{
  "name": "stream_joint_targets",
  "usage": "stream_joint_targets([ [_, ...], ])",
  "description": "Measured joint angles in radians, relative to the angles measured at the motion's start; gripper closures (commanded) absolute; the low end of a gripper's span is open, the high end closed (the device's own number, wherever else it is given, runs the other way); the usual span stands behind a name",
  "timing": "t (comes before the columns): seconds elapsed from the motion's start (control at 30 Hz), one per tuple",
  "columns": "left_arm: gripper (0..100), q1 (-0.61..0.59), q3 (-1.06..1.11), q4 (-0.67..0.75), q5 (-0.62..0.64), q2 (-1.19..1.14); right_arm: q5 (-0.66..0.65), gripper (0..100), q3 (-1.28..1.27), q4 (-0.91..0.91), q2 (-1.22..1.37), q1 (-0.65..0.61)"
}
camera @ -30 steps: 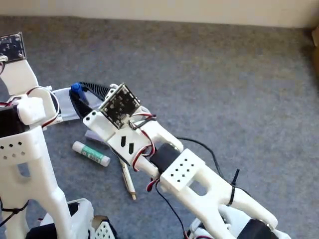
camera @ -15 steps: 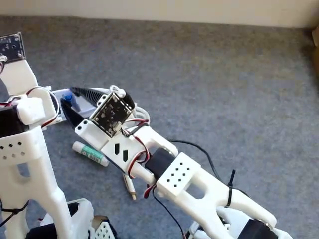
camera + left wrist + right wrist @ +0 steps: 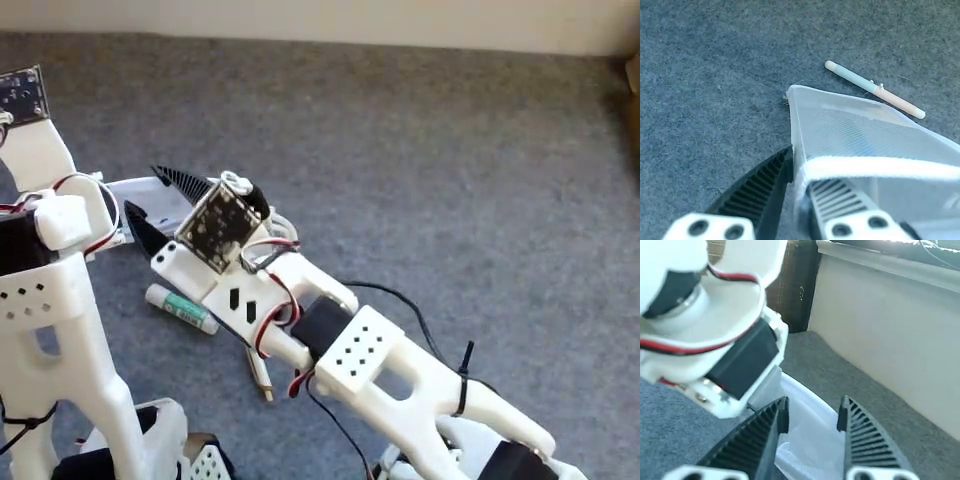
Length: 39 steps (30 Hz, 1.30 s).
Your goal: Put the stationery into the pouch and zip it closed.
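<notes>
Right fingers, now wide and empty, apparently dropped their blue-capped item into the pouch that left fingers clamp; glue stick, pen remain.

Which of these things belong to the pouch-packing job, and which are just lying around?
Part of the job: pouch, pen, glue stick.
Just there: carpet, dark furniture by the wall.

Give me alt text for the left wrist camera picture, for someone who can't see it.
The left gripper pinches the edge of a translucent white mesh pouch held above grey carpet. Beyond the pouch, a green and peach pen lies on the carpet.
</notes>
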State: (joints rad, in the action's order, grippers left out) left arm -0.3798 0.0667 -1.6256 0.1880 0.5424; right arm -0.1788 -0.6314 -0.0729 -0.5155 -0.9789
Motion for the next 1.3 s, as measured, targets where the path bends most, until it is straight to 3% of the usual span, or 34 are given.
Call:
stream_joint_targets([
  [0.23,97,-0.117,0.000,0.000,0.009,0.000,0.126,84.3,0.212,-0.285,0.017,0.091],
  [0.63,97,-0.261,0.000,0.000,0.044,0.000,0.149,84.3,0.592,-0.620,0.358,0.224],
  [1.3,97,-0.264,0.048,0.054,0.054,0.000,0.129,84.3,0.967,-0.770,0.976,0.239],
])
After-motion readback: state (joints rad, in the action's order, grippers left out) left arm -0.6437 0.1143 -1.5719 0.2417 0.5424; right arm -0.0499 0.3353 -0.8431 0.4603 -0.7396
